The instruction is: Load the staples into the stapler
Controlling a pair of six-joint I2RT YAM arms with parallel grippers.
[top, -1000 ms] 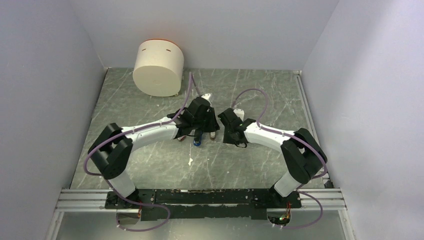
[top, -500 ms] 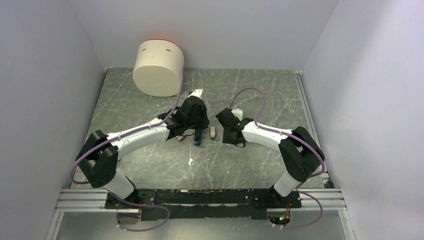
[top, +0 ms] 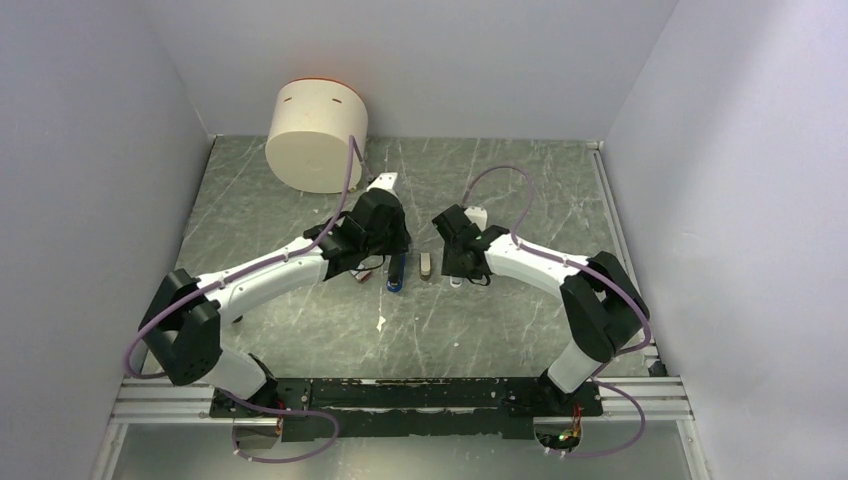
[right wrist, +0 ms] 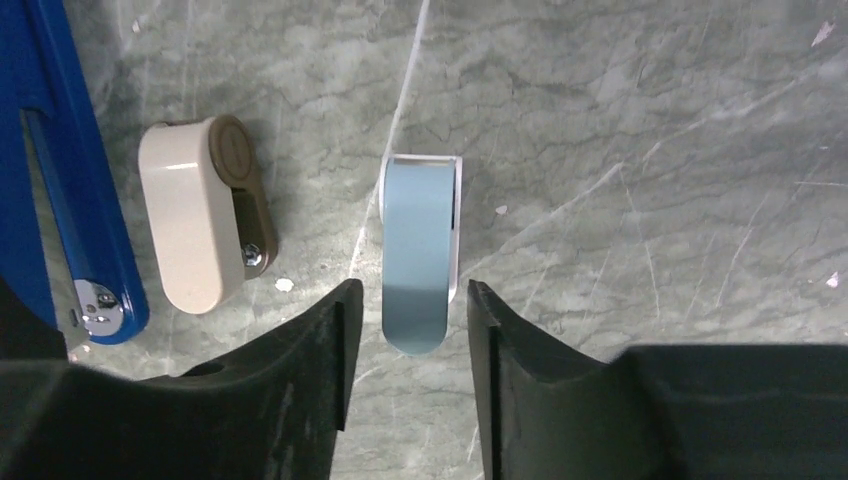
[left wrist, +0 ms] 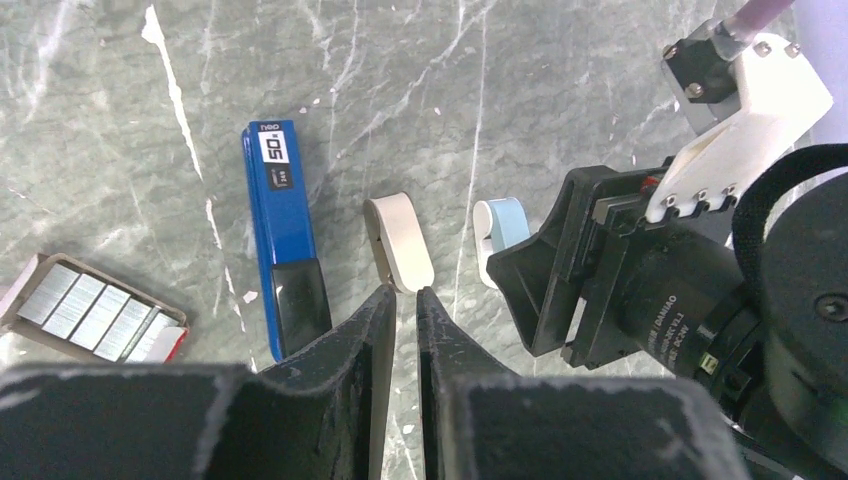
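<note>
The blue stapler with its black top arm lies flat on the marble table, also seen as the stapler and the stapler. To its left sits the open red box of staples, silvery blocks showing inside. My left gripper hovers above the table, shut with only a thin slit and nothing in it, its tips over the near end of a tan piece. My right gripper is open, its fingertips on either side of the near end of a pale-blue piece lying on the table.
A tan oblong piece lies just right of the stapler, and the pale-blue oblong piece lies right of that. A big white cylinder stands at the back left corner. Grey walls close in the table on three sides.
The two grippers have drawn apart from above the stapler, the left one going back and left. The tan piece beside the stapler now shows on the table.
</note>
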